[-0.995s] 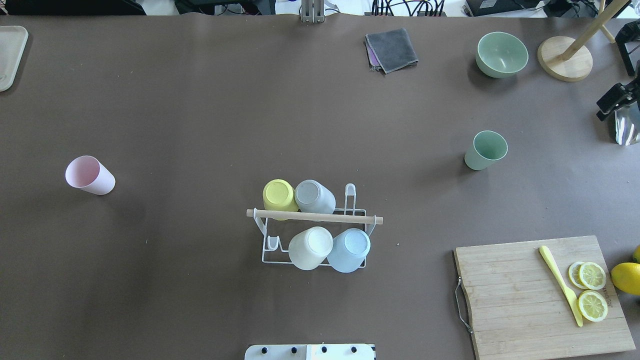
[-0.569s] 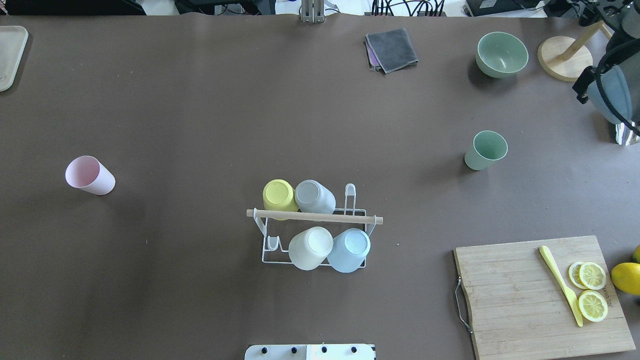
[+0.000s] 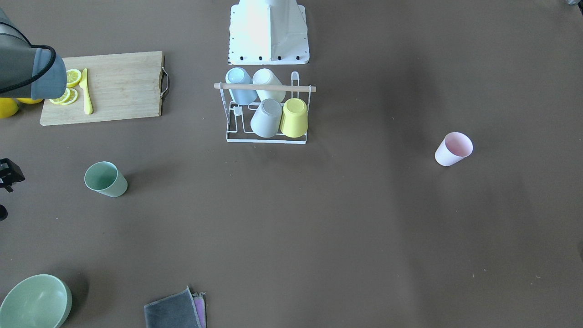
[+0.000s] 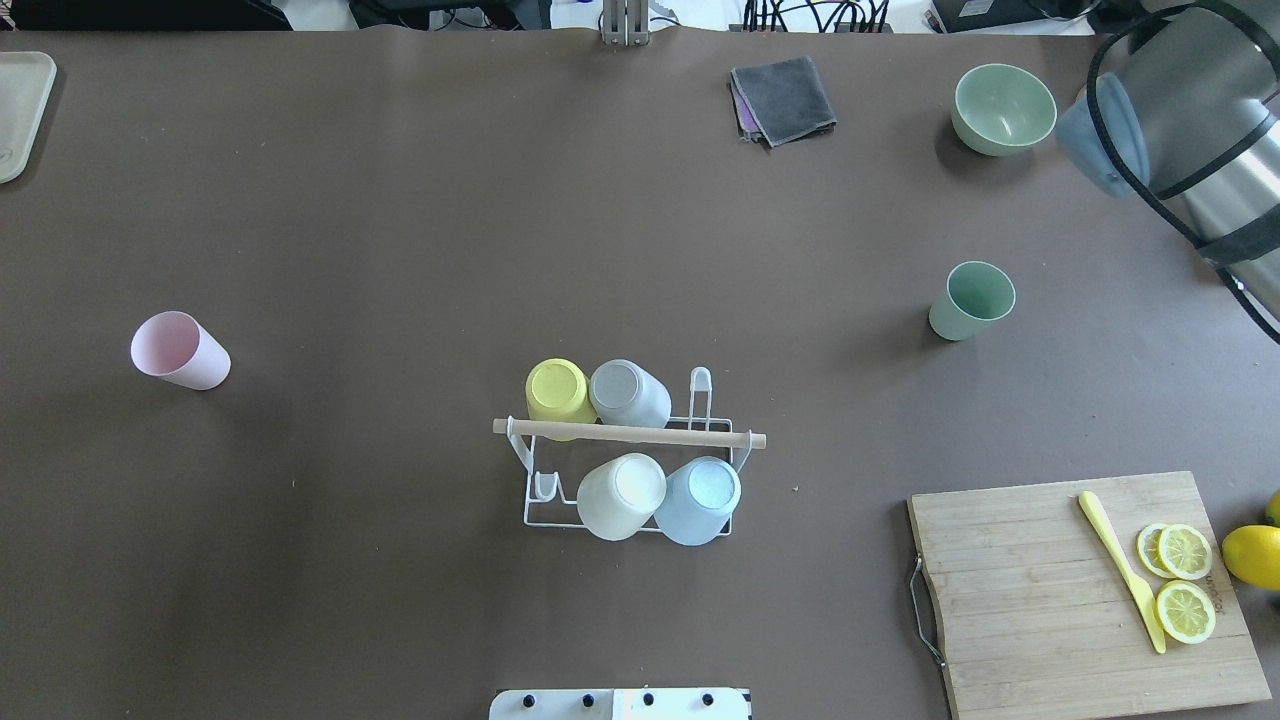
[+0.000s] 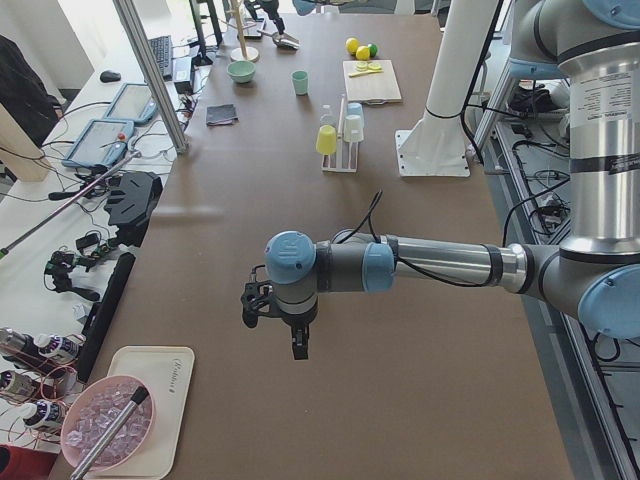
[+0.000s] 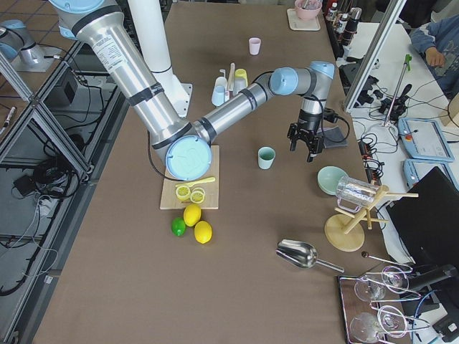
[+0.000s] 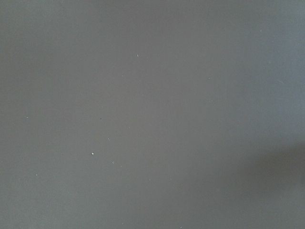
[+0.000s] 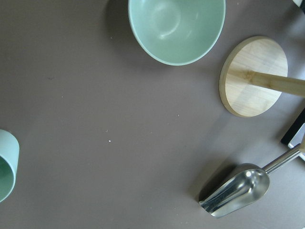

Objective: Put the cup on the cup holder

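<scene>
The cup holder (image 4: 628, 470), a white wire rack with a light wooden rod (image 4: 628, 433) across its top, stands near the middle of the worktop's (image 4: 500, 250) robot-side edge. It carries four cups upside down on its prongs: a yellow cup (image 4: 559, 391) and a grey cup (image 4: 630, 393) on the far row, a cream cup (image 4: 621, 496) and a pale blue cup (image 4: 699, 499) on the near row. Two cups stand upright and empty on the bare worktop: a green cup (image 4: 971, 299) toward the right end and a pink cup (image 4: 179, 349) toward the left end, both well apart from the rack.

Near the far right corner sits one empty green bowl (image 4: 1003, 108), with a round wooden stand base (image 8: 253, 75) beside it and a metal scoop (image 8: 239, 187) nearby. A folded grey cloth (image 4: 783, 98) lies at the far edge. At the near right corner a wooden cutting board (image 4: 1080, 600) holds three lemon slices (image 4: 1185, 611) and a yellow knife (image 4: 1120, 568); two whole lemons (image 6: 197, 223) and one lime (image 6: 178, 226) lie just past its end.

The right end effector (image 6: 305, 141) hangs above the worktop between the green cup and the bowl; whether its fingers are apart I cannot tell. The left end effector (image 5: 275, 322) hangs over bare worktop near the left end, its state likewise unclear.
</scene>
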